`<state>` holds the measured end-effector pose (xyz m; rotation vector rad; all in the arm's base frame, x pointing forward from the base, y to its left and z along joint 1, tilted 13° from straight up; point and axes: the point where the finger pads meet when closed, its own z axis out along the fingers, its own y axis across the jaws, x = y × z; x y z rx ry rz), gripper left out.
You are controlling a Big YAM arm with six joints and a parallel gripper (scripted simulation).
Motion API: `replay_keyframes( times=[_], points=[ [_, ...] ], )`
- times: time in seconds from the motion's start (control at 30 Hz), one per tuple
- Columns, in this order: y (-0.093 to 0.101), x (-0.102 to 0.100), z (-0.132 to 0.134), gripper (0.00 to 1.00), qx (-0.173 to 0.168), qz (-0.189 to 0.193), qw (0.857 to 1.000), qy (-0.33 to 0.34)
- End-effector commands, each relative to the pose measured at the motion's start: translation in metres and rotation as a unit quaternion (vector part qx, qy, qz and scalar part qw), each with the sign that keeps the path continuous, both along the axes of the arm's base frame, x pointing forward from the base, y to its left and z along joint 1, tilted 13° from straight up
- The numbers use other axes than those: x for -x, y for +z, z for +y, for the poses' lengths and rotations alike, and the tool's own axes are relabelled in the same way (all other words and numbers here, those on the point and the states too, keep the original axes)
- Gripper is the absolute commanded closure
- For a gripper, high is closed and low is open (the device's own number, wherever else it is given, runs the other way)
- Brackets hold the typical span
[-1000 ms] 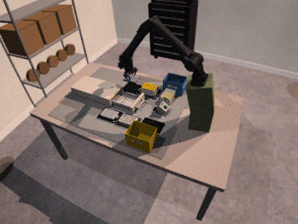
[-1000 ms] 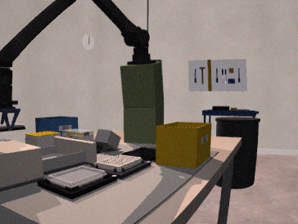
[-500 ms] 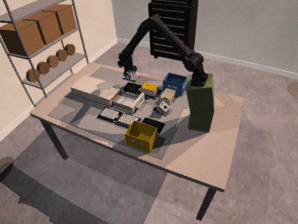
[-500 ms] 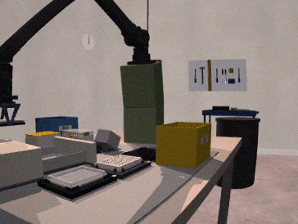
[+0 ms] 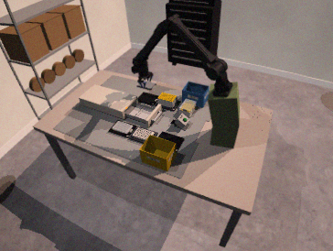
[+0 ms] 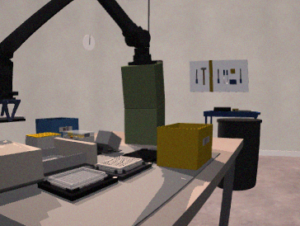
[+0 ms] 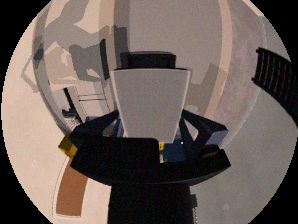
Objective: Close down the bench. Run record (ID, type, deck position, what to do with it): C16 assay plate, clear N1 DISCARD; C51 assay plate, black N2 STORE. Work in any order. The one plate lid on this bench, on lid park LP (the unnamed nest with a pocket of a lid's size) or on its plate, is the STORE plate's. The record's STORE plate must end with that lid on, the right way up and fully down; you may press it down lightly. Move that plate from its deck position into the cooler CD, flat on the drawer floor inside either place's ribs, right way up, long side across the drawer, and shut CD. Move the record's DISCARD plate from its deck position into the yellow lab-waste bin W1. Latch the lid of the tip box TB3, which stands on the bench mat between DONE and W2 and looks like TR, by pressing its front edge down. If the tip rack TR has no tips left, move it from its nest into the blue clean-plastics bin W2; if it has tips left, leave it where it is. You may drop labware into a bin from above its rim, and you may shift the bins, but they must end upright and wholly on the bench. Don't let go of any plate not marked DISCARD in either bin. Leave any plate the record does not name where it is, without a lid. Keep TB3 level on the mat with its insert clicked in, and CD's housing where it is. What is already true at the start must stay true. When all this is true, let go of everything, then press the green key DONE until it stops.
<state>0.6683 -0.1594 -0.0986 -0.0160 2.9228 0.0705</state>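
Note:
My gripper (image 5: 145, 85) (image 6: 9, 119) hangs above the far side of the bench mat, over a black nest (image 5: 147, 97). It is shut on a thin, flat, pale grey plate lid and holds it level in the air. In the wrist view the lid (image 7: 149, 163) is a pale grey panel between the fingers. A black plate (image 5: 171, 138) lies in a nest behind the yellow bin W1 (image 5: 157, 152). A clear plate (image 5: 123, 128) and a white gridded plate (image 5: 142, 134) sit in nests beside it. The cooler CD (image 5: 107, 102) has its drawer (image 5: 145, 114) pulled out.
The blue bin W2 (image 5: 196, 93) stands at the back right. The yellow-topped tip rack TR (image 5: 166, 98) is next to it. Tip box TB3 (image 5: 187, 108) and the green key DONE (image 5: 184, 120) lie in front. The arm's green base block (image 5: 224, 114) stands at the right.

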Motion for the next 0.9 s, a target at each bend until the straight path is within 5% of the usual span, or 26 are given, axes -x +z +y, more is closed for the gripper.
replay_keyframes(
  times=[0.0, 0.2, 0.3, 0.87],
  points=[
    [0.040, -0.010, -0.017, 1.00, 0.006, -0.026, 1.000, -0.006],
    [0.013, -0.003, -0.015, 1.00, 0.001, -0.009, 1.000, -0.006],
    [0.027, -0.009, -0.016, 1.00, 0.004, -0.020, 1.000, -0.006],
    [0.027, -0.009, -0.017, 1.00, 0.004, -0.020, 1.000, -0.006]
  ],
)
